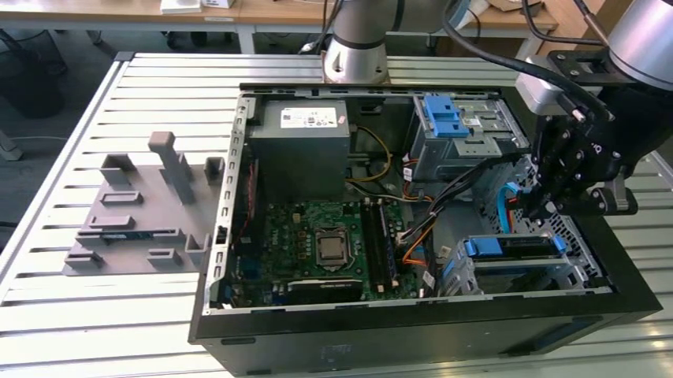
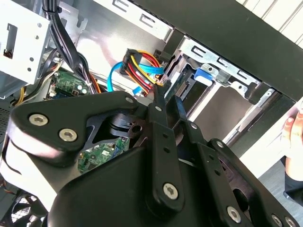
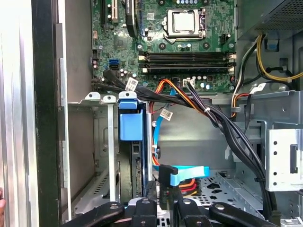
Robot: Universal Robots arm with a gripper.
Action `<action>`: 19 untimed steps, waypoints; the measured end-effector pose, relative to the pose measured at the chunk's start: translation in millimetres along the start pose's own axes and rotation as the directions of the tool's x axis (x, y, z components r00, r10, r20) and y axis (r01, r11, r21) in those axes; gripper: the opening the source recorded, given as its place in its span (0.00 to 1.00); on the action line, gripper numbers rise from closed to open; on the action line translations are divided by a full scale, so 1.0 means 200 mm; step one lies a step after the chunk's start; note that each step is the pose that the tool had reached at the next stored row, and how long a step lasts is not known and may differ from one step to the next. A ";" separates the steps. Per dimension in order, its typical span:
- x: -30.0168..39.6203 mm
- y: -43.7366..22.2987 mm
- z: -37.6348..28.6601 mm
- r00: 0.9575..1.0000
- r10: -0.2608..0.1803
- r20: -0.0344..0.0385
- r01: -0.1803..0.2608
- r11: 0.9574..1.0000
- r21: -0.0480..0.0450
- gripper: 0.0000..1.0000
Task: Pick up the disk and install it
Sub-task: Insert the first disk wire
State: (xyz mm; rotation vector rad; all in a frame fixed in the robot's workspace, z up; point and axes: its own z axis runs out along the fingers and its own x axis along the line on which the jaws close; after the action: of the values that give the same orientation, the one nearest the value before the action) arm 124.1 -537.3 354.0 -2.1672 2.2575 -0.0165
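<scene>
The disk (image 1: 512,247) sits on its edge inside the lower drive cage (image 1: 547,272) of the open computer case, its blue bracket facing up. In the first wrist view the disk's blue bracket (image 3: 131,124) rises over the dark drive body in the cage slot. The second wrist view has the bracket's blue tab (image 2: 206,74) in the cage. My gripper (image 1: 549,206) hangs just above and beside the cage, at the exterior view's right. Its tips (image 2: 165,97) are close to a bundle of coloured wires (image 2: 142,64) and a blue flat cable (image 3: 189,172). My gripper (image 3: 164,203) is beside the disk, not around it.
A grey power supply (image 1: 305,142) and the motherboard (image 1: 326,244) fill the case's left half in the exterior view. An upper bay with a bare blue latch (image 1: 446,116) stands behind the cage. Black cables (image 3: 227,127) cross nearby. A grey fixture (image 1: 137,213) lies on the slatted table. A person's hand (image 2: 294,130) is by the case wall.
</scene>
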 end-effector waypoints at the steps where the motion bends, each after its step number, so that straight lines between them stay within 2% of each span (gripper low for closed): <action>1: -0.002 0.000 0.000 1.000 0.000 0.000 0.000 1.000 0.000 0.25; 15: -0.004 0.000 0.017 1.000 0.000 -0.002 0.000 1.000 0.002 0.25; 17: -0.004 0.001 0.018 1.000 0.000 -0.002 0.000 1.000 0.002 0.24; 18: -0.004 0.001 0.018 1.000 0.000 -0.002 0.000 1.000 0.002 0.17; 19: -0.004 0.000 0.018 1.000 0.000 -0.002 0.000 1.000 0.002 0.17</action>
State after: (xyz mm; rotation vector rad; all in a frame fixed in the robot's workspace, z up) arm 124.1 -536.4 350.4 -2.1670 2.2572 -0.0210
